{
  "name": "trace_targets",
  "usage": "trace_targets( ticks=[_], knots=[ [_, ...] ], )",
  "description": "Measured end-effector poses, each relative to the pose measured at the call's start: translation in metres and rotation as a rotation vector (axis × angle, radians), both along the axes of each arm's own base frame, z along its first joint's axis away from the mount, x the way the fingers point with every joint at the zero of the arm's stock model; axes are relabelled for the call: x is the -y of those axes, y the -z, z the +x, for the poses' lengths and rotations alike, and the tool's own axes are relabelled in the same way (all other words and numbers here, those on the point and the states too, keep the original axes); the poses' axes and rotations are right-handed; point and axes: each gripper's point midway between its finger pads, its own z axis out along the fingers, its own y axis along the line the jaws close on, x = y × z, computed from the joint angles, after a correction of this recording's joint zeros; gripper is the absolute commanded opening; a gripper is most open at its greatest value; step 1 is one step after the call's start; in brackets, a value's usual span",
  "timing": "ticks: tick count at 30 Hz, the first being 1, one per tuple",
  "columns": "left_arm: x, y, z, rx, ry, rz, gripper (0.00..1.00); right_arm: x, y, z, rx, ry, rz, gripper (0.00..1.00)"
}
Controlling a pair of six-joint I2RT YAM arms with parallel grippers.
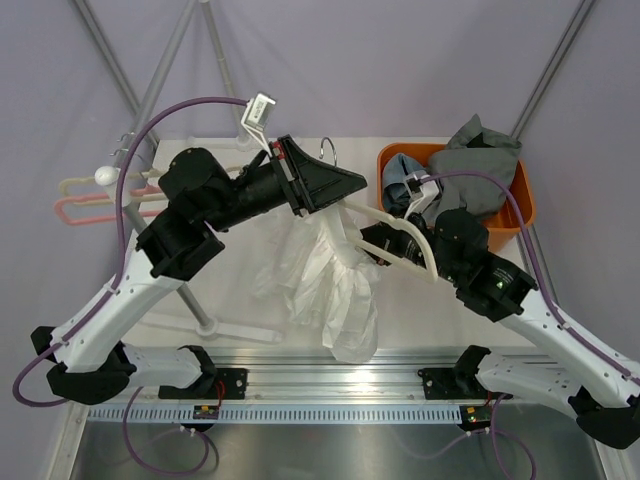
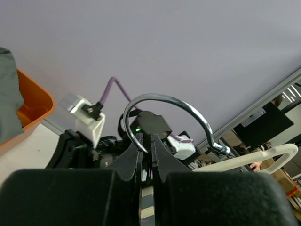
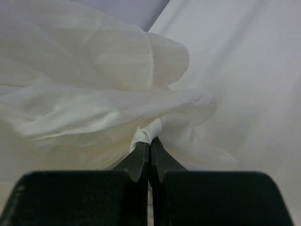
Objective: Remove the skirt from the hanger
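Note:
A sheer white skirt [image 1: 330,285] hangs from a cream hanger [image 1: 400,225] held above the table. My left gripper [image 1: 352,183] is shut on the hanger's metal hook [image 2: 164,101], pinched between its fingers in the left wrist view. My right gripper [image 1: 368,242] is shut on a fold of the skirt [image 3: 150,134] near the hanger's arm. In the right wrist view the white fabric [image 3: 84,84] fills the picture and bunches at the fingertips.
An orange bin [image 1: 520,200] with grey and blue clothes [image 1: 480,160] stands at the back right. Pink and cream hangers [image 1: 90,195] hang on a rack [image 1: 190,290] at the left. A metal rail [image 1: 350,375] runs along the near edge.

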Motion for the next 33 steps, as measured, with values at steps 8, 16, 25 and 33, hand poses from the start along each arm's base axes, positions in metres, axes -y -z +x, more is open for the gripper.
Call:
trace_targets(
  ticks=[8, 16, 25, 33],
  knots=[
    [0.010, 0.023, 0.017, 0.028, -0.038, 0.064, 0.00, -0.016, -0.019, -0.025, 0.032, -0.156, 0.118, 0.00],
    [0.006, 0.037, 0.037, 0.099, -0.135, 0.138, 0.00, -0.019, -0.029, -0.053, 0.071, -0.289, 0.225, 0.00],
    [-0.002, 0.050, 0.054, 0.086, -0.210, 0.192, 0.00, 0.001, -0.044, -0.073, 0.137, -0.304, 0.301, 0.00],
    [0.011, 0.030, 0.036, -0.016, -0.091, 0.004, 0.00, -0.039, -0.015, -0.025, 0.008, -0.228, 0.230, 0.00]
  ],
)
